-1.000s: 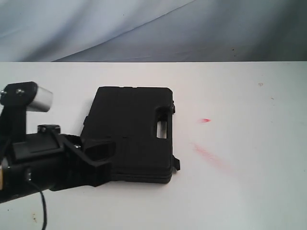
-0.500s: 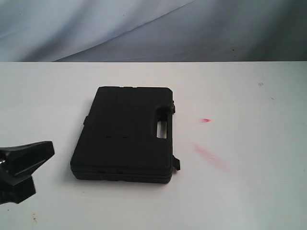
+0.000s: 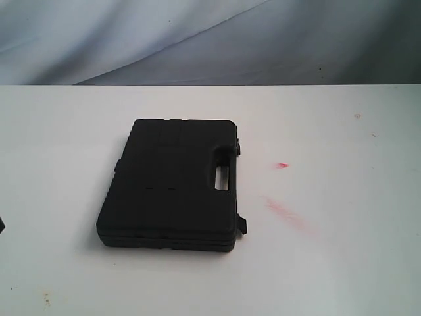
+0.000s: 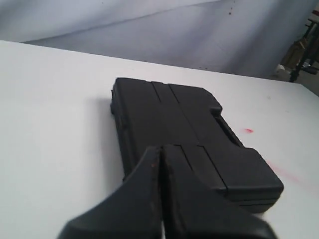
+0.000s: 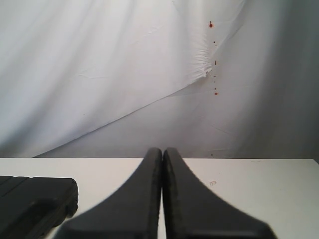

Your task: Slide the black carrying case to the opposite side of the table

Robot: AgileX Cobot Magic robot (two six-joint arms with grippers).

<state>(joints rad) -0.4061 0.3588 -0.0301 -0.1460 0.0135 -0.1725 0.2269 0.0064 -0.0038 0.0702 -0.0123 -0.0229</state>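
Exterior view: the black carrying case (image 3: 171, 184) lies flat and shut on the white worktop (image 3: 342, 263), left of the worktop's middle and well apart from the far edge. The handle cut-out (image 3: 222, 178) faces the right edge, and two small latch tabs (image 3: 242, 226) stick out on that same side. Only this view takes in the whole outline of the case.

On bare worktop right of the case are a small red dot (image 3: 281, 165) and a longer red streak (image 3: 284, 210), both apart from the case. A dark speck (image 3: 357, 116) sits toward the far right corner. The cloth backdrop (image 3: 197, 39) hangs behind the far edge. A dark sliver (image 3: 2, 226) at the picture's left border is too small to identify.

Left wrist view: the left hand (image 4: 160, 152) has its fingers pressed together with nothing between them. The tips overlap the case (image 4: 189, 124) in the picture, and contact can't be judged from here. This angle runs along the case's length and shows the stepped lid and the seam down its side. The red dot (image 4: 248, 130) shows beyond the case.

Right wrist view: the right hand (image 5: 162, 152) is likewise closed on nothing, with bare worktop (image 5: 249, 199) ahead of it. One corner of the case (image 5: 35, 201) shows off to one side, well apart from the hand. The creased cloth (image 5: 99, 74) fills the background, and a column of red dots (image 5: 215, 62) on it is seen only here.
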